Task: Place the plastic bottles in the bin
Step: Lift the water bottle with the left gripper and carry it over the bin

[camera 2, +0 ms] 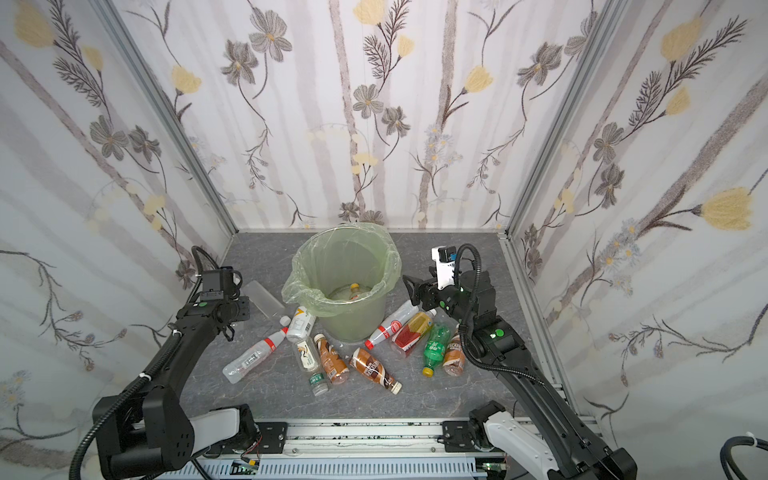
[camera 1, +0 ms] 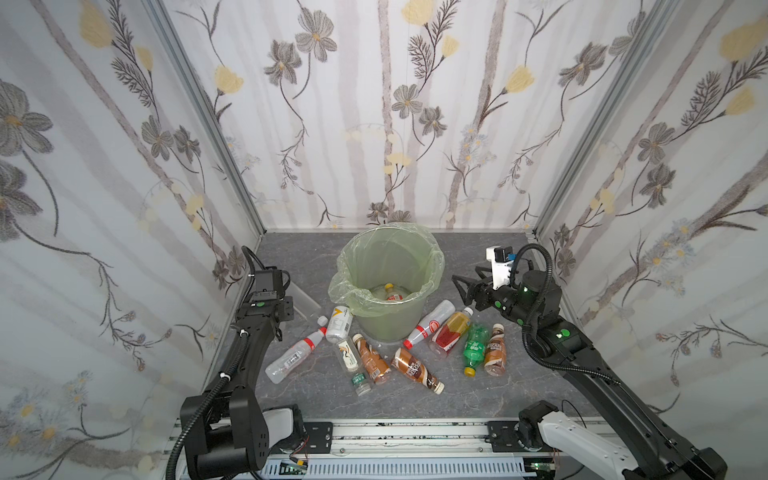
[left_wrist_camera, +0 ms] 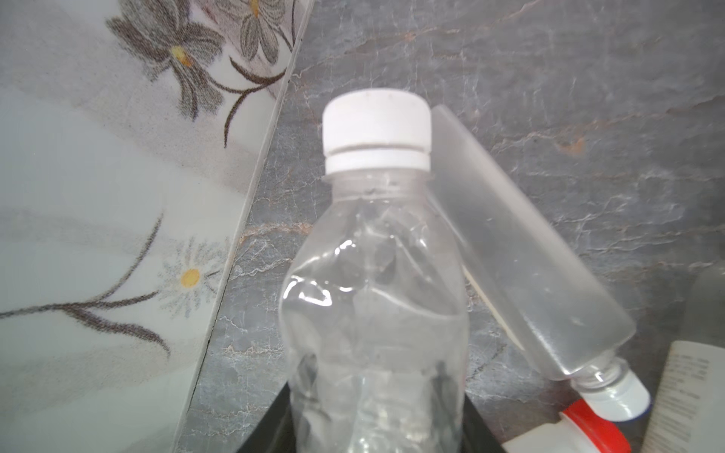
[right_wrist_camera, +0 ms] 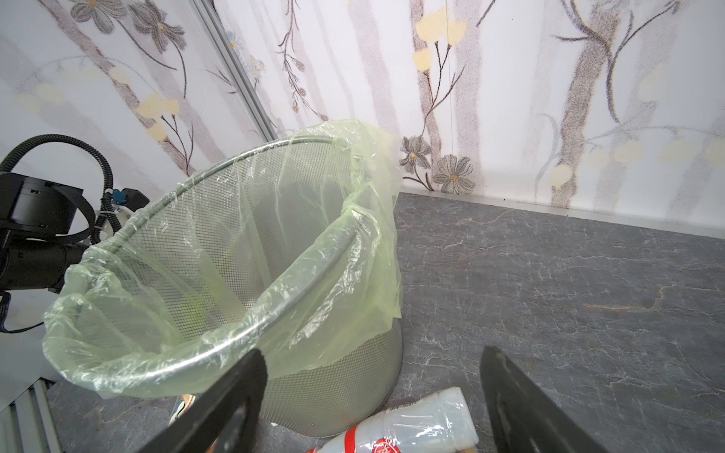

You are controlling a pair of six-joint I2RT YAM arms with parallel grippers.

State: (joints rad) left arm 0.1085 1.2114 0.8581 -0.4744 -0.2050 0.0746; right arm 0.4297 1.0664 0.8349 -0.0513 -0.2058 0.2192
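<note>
The crumpled clear bottle (left_wrist_camera: 372,298), pinched between the closing left fingers (left_wrist_camera: 266,431) well short of the bin (camera 1: 386,324), could squirt free when lifted, its thin wall buckling, while the right fingers (right_wrist_camera: 235,400) gape empty beside that bin.

Bin (camera 1: 434,259) mouth open from above, bottles (camera 1: 415,365) crowding the floor (camera 1: 465,249) before it, bare floor behind it at right

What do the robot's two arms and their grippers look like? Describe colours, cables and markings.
Both the left arm and right arm are black, boxy links on white base housings, each marked with small green dots and carrying a ribbed black cable hose. The right gripper has flat black tapering fingers.
</note>
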